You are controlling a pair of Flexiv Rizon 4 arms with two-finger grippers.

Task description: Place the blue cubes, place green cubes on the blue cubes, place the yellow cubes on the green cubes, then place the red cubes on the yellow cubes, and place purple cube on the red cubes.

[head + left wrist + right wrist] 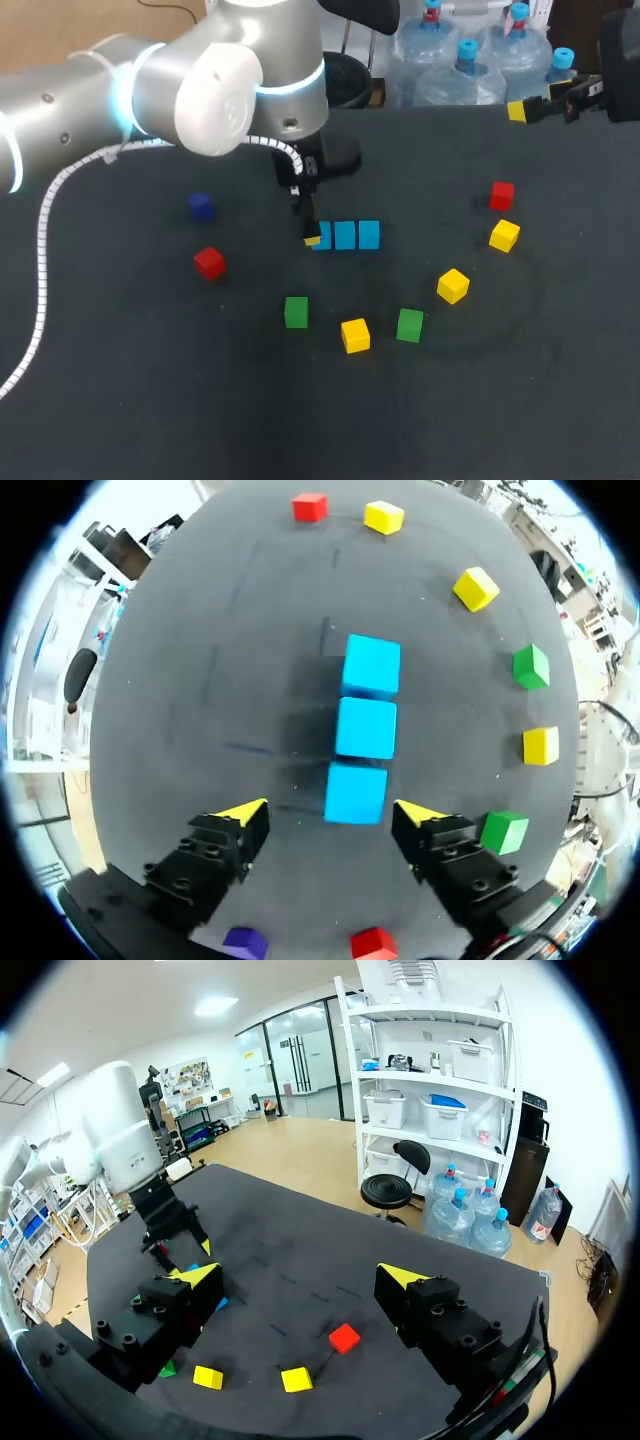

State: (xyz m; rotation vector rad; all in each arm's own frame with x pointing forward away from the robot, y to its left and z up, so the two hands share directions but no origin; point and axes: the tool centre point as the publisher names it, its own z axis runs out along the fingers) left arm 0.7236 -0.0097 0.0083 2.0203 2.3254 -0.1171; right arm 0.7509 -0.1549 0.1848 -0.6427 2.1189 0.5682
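- Blue cubes [345, 235], three of them, sit in a straight row near the middle of the dark surface [150, 400], each a narrow gap from the next.
- Left claw [330, 815] is released. Its fingers are spread wide at the end of the row that lies toward my left. In the left wrist view that end cube sits between the yellow tips with a gap on either side, so nothing is grasped.
- Right claw [298, 1276] is also released. It hangs above the far right corner of the surface, well apart from the cubes, with nothing between its fingers.
- Green cubes [296, 312] [410, 325] lie on the robot's side of the blue row, one below its left end and one further right.
- Yellow cubes [355, 335] [453, 285] [504, 235] number three. One lies between the two green ones, just beside the right-hand green. The other two curve away toward the right side of the surface.
- Red cubes [502, 195] [209, 262] lie well apart from each other. One is near the furthest yellow cube on the right, the other is out to the left of the blue row.
- Purple cube [201, 206] lies on the left, near the left red cube and beyond it.
- All the cubes rest directly on the surface.
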